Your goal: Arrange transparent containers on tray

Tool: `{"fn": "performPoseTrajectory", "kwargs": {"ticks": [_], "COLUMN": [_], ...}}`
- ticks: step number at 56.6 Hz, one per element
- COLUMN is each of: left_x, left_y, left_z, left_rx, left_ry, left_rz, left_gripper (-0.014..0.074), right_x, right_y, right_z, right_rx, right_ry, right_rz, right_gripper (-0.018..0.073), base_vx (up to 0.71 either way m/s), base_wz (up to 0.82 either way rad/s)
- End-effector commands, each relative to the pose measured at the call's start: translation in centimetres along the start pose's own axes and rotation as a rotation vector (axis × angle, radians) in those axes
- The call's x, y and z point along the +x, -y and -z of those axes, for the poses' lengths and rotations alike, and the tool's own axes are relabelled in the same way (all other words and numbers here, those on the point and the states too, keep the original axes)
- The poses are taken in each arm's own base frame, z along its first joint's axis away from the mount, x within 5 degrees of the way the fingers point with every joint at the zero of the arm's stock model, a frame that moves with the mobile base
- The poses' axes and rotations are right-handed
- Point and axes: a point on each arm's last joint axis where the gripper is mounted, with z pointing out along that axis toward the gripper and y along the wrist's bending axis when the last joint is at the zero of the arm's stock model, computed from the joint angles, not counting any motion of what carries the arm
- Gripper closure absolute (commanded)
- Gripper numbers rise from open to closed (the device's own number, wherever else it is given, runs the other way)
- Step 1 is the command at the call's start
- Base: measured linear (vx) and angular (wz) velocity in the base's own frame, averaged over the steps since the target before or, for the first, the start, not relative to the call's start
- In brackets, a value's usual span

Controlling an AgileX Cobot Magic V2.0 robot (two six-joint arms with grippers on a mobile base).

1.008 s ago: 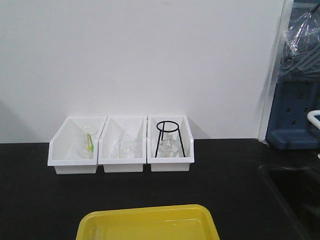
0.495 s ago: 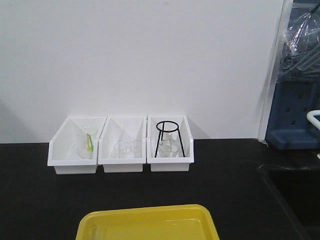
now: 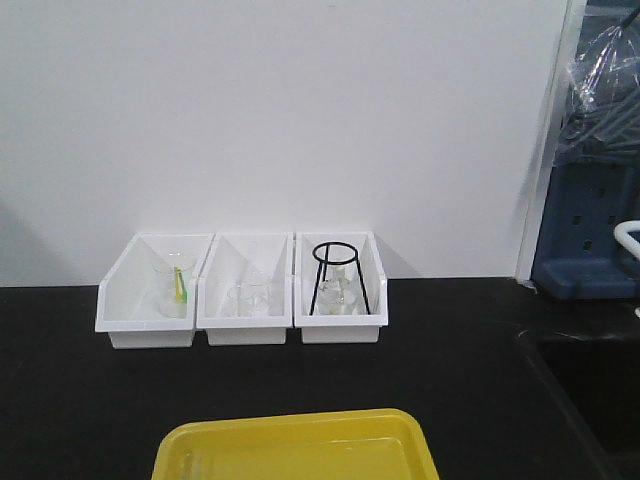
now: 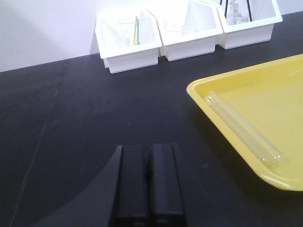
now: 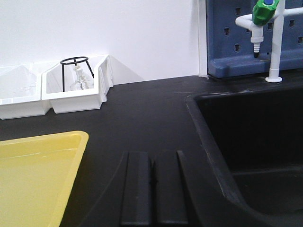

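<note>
Even, bright overhead light; soft shadows behind the white bins (image 3: 240,300); wrist views slightly soft near the bottom edge.

No readable text, labels or numbers appear anywhere.

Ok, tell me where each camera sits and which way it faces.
Front view: raised, facing the wall; sees three white bins and the yellow tray's far end; no robot parts.
Left wrist view: low over the counter, behind the shut left pincer, looking at the tray's left side and test tubes.
Right wrist view: behind the shut right pincer, facing the sink.
All share tray and bins.
</note>
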Motion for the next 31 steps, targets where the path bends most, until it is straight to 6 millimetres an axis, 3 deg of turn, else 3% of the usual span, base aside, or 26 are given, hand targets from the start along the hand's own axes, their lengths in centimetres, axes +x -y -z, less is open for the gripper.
{"fn": "performPoseTrajectory", "kwargs": {"ticks": [1,31], "left_x": [0.11,0.11], "left_y": [0.06,0.06], "left_z": [-0.09,-0.09], "left_rx": [0.002,0.002], "left_ry": [0.078,0.078], "left_rz": [0.012,0.012], "left_gripper": [0.0603,0.0603], "right_x": [-0.57,-0.57], "right_y": [-0.06,-0.06], "right_z": [0.04,0.04], "right_rx": [-0.007,-0.007], "right_ry": [0.089,0.089], "right_rz": [0.003,0.003], "right_gripper": [0.0572,0.0572], "base_vx": [0.00,0.00], "base_wz": [0.00,0.00]}}
